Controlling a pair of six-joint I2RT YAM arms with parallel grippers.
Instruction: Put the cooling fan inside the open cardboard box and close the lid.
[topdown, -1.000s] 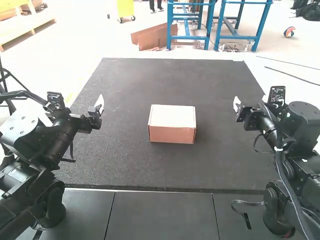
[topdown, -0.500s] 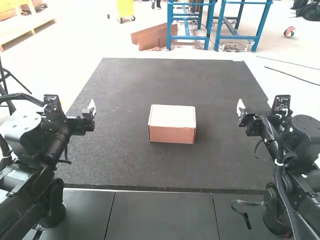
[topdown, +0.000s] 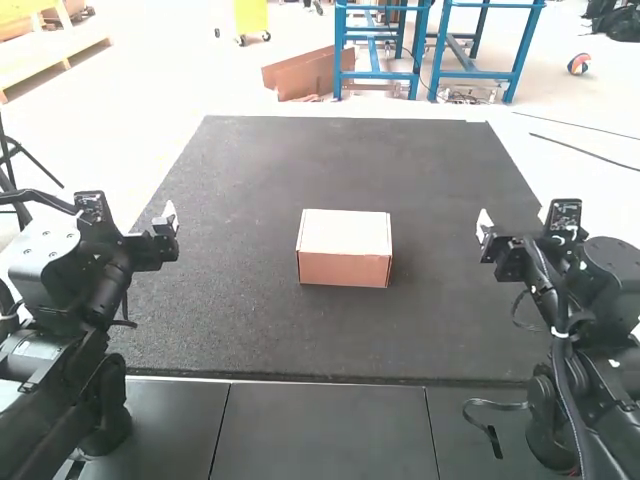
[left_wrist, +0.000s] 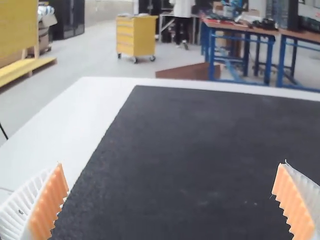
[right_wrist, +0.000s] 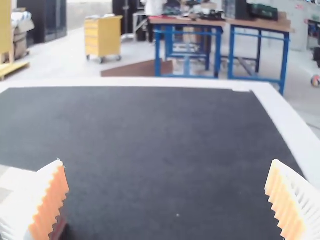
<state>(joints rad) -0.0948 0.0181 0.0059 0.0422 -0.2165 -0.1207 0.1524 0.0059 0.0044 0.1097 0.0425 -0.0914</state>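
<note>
**High view.** The left arm (topdown: 70, 270) and right arm (topdown: 590, 280) stand at either edge of the dark mat (topdown: 250, 180). The cardboard box (topdown: 344, 248) lies between the two sets of jaws, well apart from both and a little forward of them. Its lid lies flat and shut.

Compared with a second ago, both arms have drawn back toward their bases. The left jaws have moved outward to the mat's edge, and the right jaws have shifted slightly back and down. The box has not moved, and its lid was already shut then.

**Left wrist view.** The left jaws are released. Their white ribbed fingers (left_wrist: 20, 212) stand wide apart, the orange pads (left_wrist: 47, 202) facing inward. Ahead of them lie bare mat and a strip of the pale surface (left_wrist: 65, 125) that carries it (the high view shows this strip as the margin around the mat).

**Right wrist view.** The right jaws are likewise released, with the pads (right_wrist: 282, 200) spread to opposite sides and open mat ahead. A pale shape with a brown edge sits just beside one pad. It cannot be identified with certainty from this view. From above, the box is seen whole.
</note>
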